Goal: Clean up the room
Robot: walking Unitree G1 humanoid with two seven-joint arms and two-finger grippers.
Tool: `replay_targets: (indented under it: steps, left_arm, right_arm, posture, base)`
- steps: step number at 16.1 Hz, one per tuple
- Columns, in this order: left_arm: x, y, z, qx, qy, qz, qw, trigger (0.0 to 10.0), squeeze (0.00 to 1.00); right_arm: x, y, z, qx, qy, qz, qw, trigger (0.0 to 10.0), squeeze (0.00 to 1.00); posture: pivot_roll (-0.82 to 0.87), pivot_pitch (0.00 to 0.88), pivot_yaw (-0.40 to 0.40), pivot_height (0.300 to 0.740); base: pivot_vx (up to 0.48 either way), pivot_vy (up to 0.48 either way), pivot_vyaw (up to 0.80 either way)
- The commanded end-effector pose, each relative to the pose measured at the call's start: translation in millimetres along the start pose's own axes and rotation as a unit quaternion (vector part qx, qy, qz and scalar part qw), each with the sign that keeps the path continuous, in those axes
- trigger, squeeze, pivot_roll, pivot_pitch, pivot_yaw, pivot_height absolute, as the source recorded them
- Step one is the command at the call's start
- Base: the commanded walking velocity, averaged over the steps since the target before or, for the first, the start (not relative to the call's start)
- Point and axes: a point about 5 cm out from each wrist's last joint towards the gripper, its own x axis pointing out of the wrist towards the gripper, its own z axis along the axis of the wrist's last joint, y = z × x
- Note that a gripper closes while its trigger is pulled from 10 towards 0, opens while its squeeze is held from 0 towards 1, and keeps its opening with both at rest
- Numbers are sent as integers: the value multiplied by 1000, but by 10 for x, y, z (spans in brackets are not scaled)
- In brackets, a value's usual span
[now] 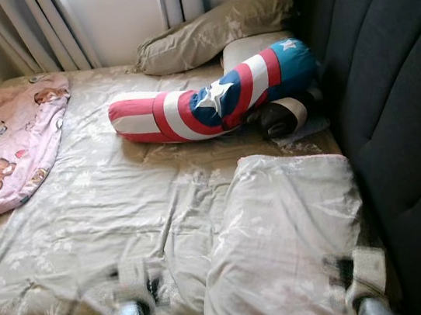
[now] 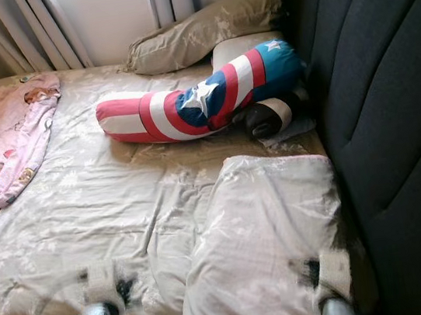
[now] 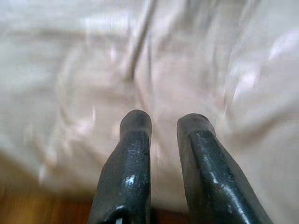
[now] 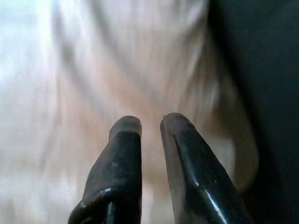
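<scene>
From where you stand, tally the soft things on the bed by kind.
Beige pillows: 3 (near one, one by the curtains, one under the bolster)
Striped bolster: 1
Pink bear blanket: 1
Dark rolled item: 1, kind unclear
Total: 6

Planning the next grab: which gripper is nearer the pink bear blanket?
Left. The left gripper is over the sheet at the bed's near edge, on the side of the pink blanket. The right gripper is by the dark headboard.
</scene>
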Motion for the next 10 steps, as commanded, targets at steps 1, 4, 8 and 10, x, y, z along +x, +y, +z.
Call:
replay_targets:
  steps: [1,4,8,10]
  left_arm:
    - [5,50,91,-5,-28,4,1000,10000,0]
    - [-9,-27,163,-7,-74,-9,997,10000,0]
    - [-43,-42,23,-12,-46,-6,999,10000,0]
    - [-63,-28,-27,-15,-38,-4,999,10000,0]
  right_arm:
    - [10,2,77,11,-28,-1,1000,10000,145]
    - [-5,45,172,3,-74,19,997,10000,1000]
    - [-29,14,112,2,-64,16,998,10000,1000]
    - [-30,12,106,2,-62,13,998,10000,1000]
  posture:
    - [-42,63,-4,740]
    - [-43,49,-13,740]
    - [-44,29,-15,740]
    - [-44,24,-14,740]
  base:
    - [0,0,0]
    - [0,0,0]
    - [0,0,0]
    - [0,0,0]
